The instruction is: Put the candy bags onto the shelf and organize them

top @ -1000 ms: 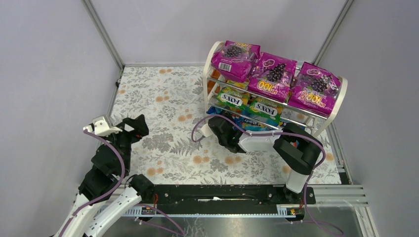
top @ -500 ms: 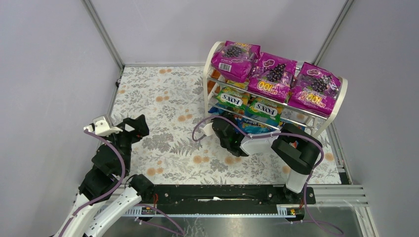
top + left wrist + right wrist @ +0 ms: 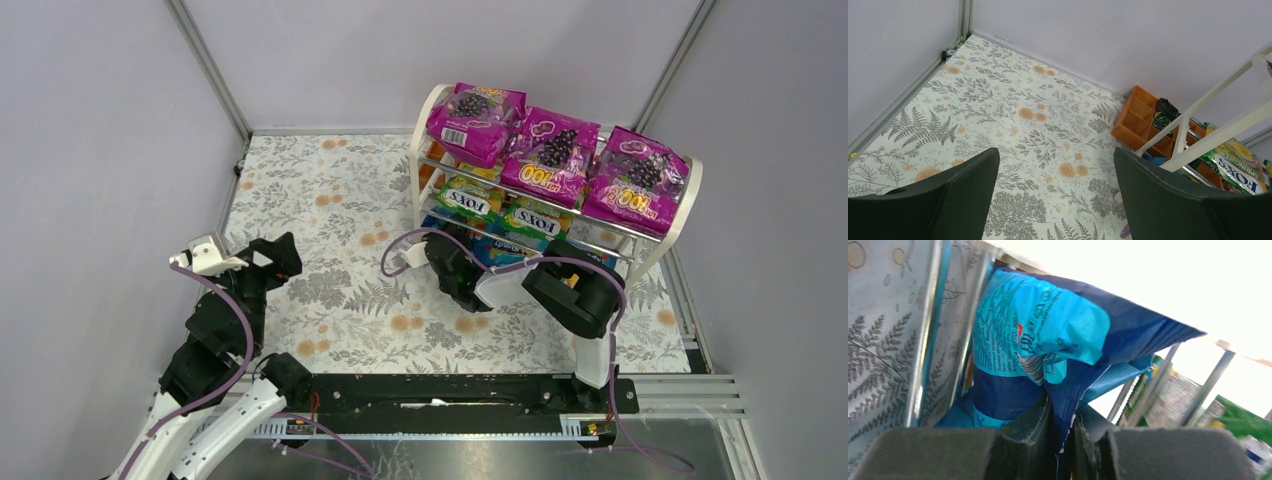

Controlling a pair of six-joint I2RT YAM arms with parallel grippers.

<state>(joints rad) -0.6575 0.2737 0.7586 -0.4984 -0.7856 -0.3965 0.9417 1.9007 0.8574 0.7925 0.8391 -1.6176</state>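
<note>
The shelf stands at the back right. Three magenta grape bags lie on its top tier. Two green-yellow FOX'S bags lie on the middle tier. My right gripper is at the bottom tier's front left, shut on the edge of a blue Slendy bag, which sits among the chrome rods. Part of a blue bag shows in the top view. My left gripper is open and empty above the floral mat, at the left, well away from the shelf.
An orange compartment tray sits behind the shelf's left end panel. Grey walls close in at left, back and right. The floral mat covers the table. My right arm's purple cable loops in front of the shelf.
My right arm has shifted left but its gripper has barely moved, still holding the blue bag at the front of the bottom tier. The left arm has not moved.
</note>
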